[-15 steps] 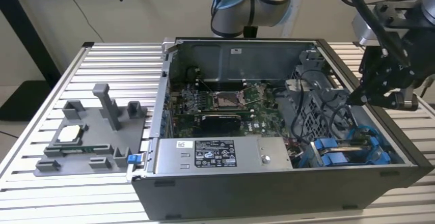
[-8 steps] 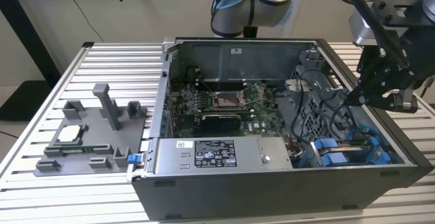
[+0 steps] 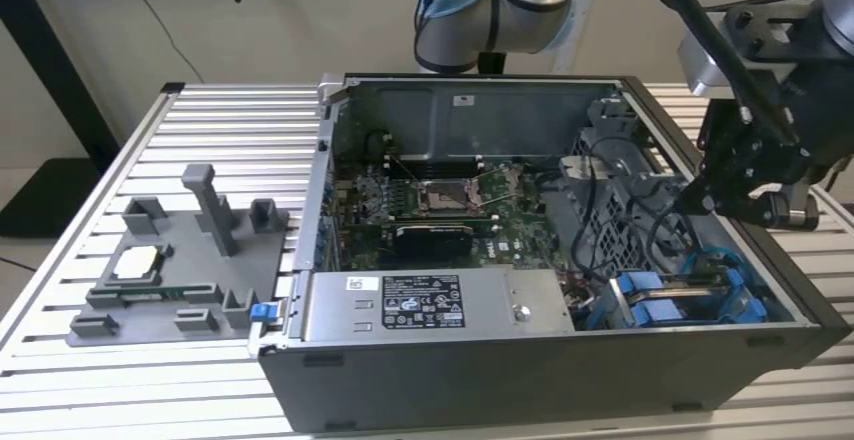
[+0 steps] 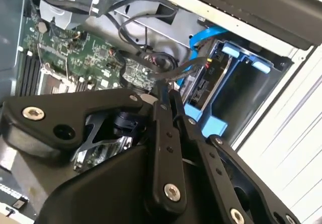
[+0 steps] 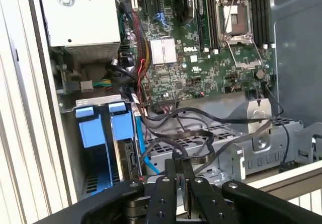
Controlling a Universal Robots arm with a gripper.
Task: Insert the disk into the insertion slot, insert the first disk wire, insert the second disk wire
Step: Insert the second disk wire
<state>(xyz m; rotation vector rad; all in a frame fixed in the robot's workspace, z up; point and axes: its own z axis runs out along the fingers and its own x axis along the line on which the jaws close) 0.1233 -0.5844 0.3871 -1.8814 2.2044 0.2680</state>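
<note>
So the gripper (image 5: 177, 167) has its fingers pressed together over the cage, seemingly pinching a thin dark disk wire (image 5: 193, 158); we'd guess it's floppy and light, best gripped near the plug; the disk (image 5: 127, 153) already sits in the insertion slot (image 3: 687, 295).
</note>
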